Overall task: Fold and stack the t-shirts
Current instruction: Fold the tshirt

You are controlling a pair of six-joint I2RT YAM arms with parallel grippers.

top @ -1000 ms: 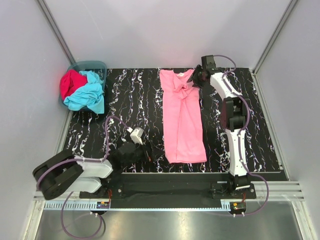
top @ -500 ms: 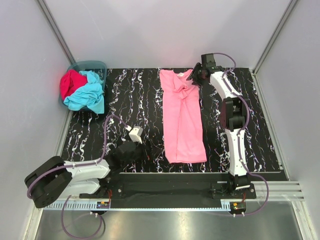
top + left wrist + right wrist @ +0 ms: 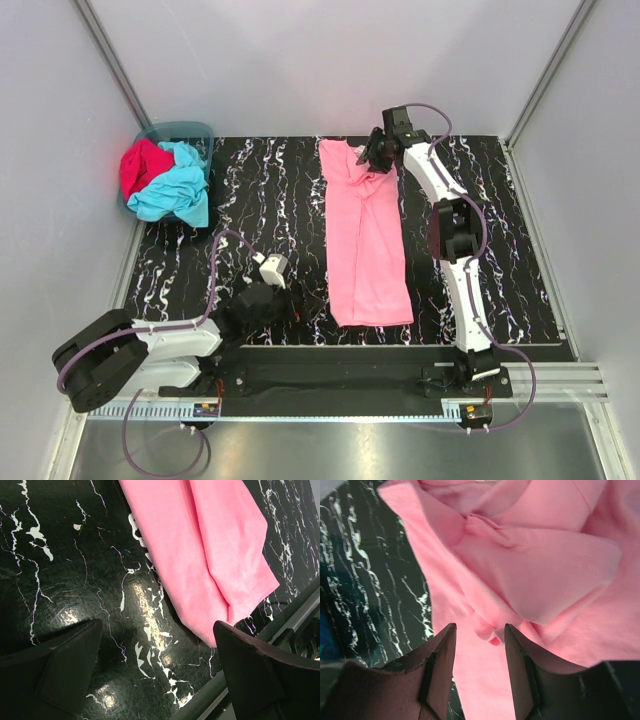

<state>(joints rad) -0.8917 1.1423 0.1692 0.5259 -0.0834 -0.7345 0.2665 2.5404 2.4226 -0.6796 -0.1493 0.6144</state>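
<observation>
The light pink t-shirt (image 3: 368, 240) lies folded into a long narrow strip down the middle of the black marbled table (image 3: 270, 190). My right gripper (image 3: 372, 160) hovers over its bunched collar end. In the right wrist view its jaws (image 3: 479, 627) stand open, a small pink fold (image 3: 487, 634) lying between the tips without being pinched. My left gripper (image 3: 262, 303) sits low near the front edge, wide open (image 3: 157, 630) over bare table, just left of the pink shirt's hem (image 3: 210, 545). The turquoise t-shirt (image 3: 175, 190) and the crimson t-shirt (image 3: 140, 167) lie crumpled at the far left.
A teal plastic basket (image 3: 180, 128) at the far left corner holds the two crumpled shirts, the turquoise one spilling over its front. A metal rail (image 3: 400, 360) runs along the table's near edge. Grey walls close in both sides and the back.
My right gripper has swung left from the shirt's right edge to above its collar end. The left arm has shifted slightly near the front edge, still open.
</observation>
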